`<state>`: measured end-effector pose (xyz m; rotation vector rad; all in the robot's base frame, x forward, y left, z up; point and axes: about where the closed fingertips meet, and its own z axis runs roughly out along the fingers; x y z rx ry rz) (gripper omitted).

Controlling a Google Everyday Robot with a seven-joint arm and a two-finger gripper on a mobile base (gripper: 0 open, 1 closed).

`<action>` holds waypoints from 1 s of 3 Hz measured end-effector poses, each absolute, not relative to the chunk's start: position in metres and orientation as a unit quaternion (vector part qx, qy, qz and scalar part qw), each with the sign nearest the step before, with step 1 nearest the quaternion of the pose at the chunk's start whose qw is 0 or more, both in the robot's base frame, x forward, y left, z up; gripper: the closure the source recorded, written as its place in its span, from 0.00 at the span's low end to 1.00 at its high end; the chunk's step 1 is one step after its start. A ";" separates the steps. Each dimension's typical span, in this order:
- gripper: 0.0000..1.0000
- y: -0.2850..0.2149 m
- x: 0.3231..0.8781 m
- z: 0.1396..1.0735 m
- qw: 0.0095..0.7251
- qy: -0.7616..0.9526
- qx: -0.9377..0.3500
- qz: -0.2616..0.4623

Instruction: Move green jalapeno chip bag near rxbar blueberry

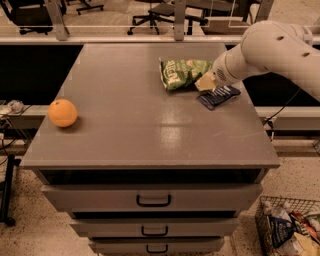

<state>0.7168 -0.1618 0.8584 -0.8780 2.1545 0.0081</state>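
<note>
Camera view, single frame.

Grey tabletop (130, 132) fills the middle of the frame, over a stack of drawers (153, 200) with dark handles along the lower edge.

Green jalapeno chip bag (181, 73): lying flat in the upper right part of the tabletop, crinkled, white lettering up, its long side running left to right.

Rxbar blueberry (218, 96): just right of and below the bag in the frame, flat on the tabletop near its right edge, set at a slant. Bag and bar are close; whether they touch is hidden by the gripper.

Gripper (204, 83): at the bag's right end, low over the tabletop, between bag and bar, pale tip against the bag's edge. White arm (270, 47) comes in from the upper right corner. Whether the jaws are spread or pinching the bag: cannot tell from here.

Orange fruit (63, 113): far left of the tabletop, well apart from the rest.

Wire basket (287, 225) with packets, lower right, on the floor. Office chairs (155, 10) along the top edge.
</note>
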 end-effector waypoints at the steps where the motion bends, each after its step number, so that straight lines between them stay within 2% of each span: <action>1: 0.00 -0.183 0.717 0.874 0.412 0.847 -0.337 -0.007; 3: 0.00 -0.263 0.687 0.929 0.478 0.819 -0.318 -0.013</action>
